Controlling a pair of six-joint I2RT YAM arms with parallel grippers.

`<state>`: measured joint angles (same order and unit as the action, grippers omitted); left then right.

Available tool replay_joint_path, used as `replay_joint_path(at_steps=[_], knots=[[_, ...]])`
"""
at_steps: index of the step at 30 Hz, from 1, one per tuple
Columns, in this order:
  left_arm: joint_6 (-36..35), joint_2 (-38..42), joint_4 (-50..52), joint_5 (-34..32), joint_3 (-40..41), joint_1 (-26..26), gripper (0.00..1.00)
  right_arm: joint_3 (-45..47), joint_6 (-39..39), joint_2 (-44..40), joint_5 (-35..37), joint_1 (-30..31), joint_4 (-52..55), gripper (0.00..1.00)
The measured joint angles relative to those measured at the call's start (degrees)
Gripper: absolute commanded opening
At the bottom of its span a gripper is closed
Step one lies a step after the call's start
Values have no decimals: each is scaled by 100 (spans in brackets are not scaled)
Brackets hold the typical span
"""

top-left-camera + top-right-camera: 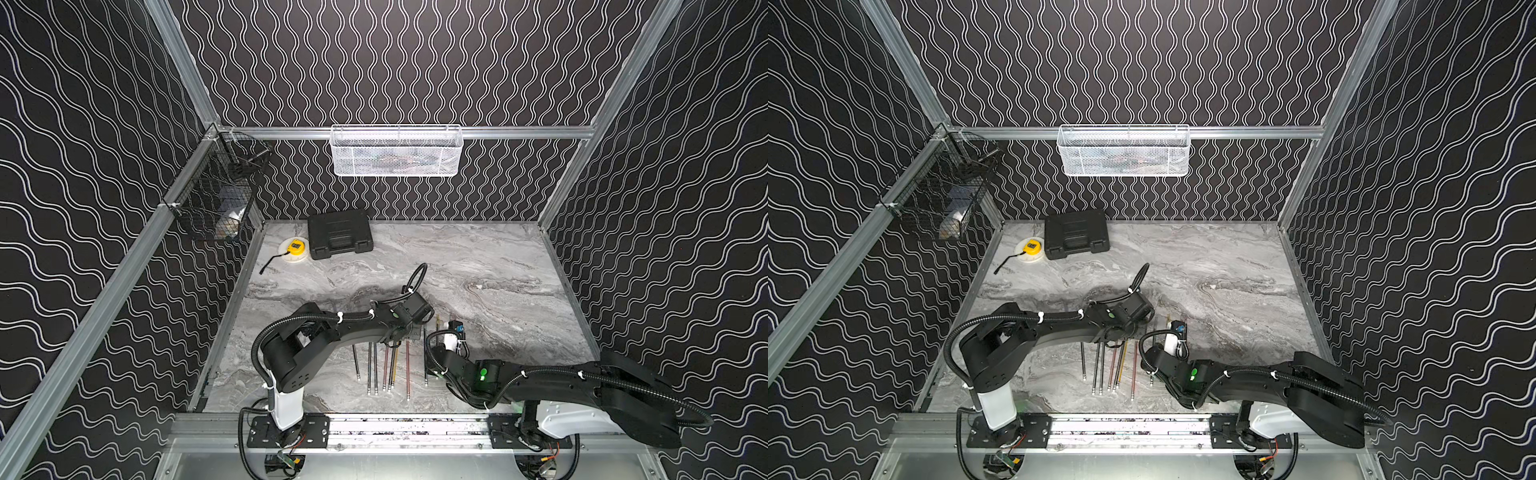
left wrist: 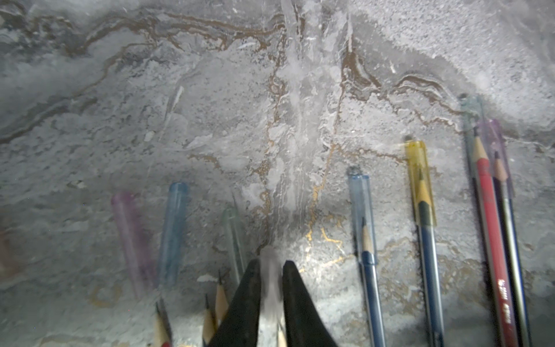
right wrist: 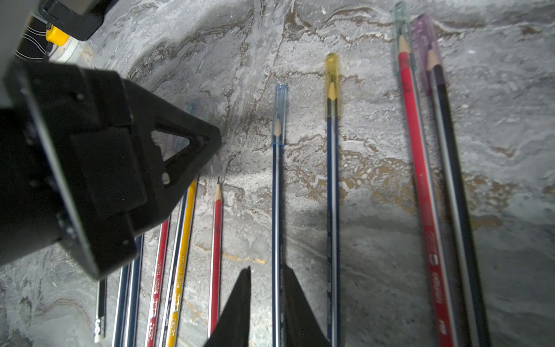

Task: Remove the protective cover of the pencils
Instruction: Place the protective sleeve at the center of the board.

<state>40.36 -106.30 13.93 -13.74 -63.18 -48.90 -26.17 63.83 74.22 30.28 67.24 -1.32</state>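
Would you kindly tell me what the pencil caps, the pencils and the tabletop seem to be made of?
Caps: thin tinted clear plastic, as the pencil tips show through them. Pencils: wood with glossy paint; bare tan wood shows at the sharpened cones. Tabletop: grey veined marble look, matte, perhaps only a printed laminate.

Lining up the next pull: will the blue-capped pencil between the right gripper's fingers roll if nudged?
Probably: the blue-capped pencil is slim, lying free on the smooth table. Looks stiff and light. Its glossy body may slip in the right gripper.
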Motion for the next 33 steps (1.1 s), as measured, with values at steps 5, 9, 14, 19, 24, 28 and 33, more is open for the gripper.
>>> replay_joint_path(at_steps=[5,9,14,19,24,28,33], knots=[[2,-164,120,-39,-153,-37,25,0,0,39,-42,-11,0,21],[0,-223,177,-66,-243,-68,19,0,-2,39,-44,-13,0,21],[0,-223,247,-125,-254,-68,20,-2,-2,39,-52,-17,0,21],[0,-223,291,-164,-293,-68,21,-24,-4,68,-81,-28,-2,21],[0,-223,343,-162,-352,-68,25,-118,-4,138,-83,-57,31,21],[0,-205,348,-149,-356,-68,26,-323,-4,278,-79,-57,219,20],[0,262,280,-144,-192,-68,29,-664,-4,557,-31,-63,562,19]])
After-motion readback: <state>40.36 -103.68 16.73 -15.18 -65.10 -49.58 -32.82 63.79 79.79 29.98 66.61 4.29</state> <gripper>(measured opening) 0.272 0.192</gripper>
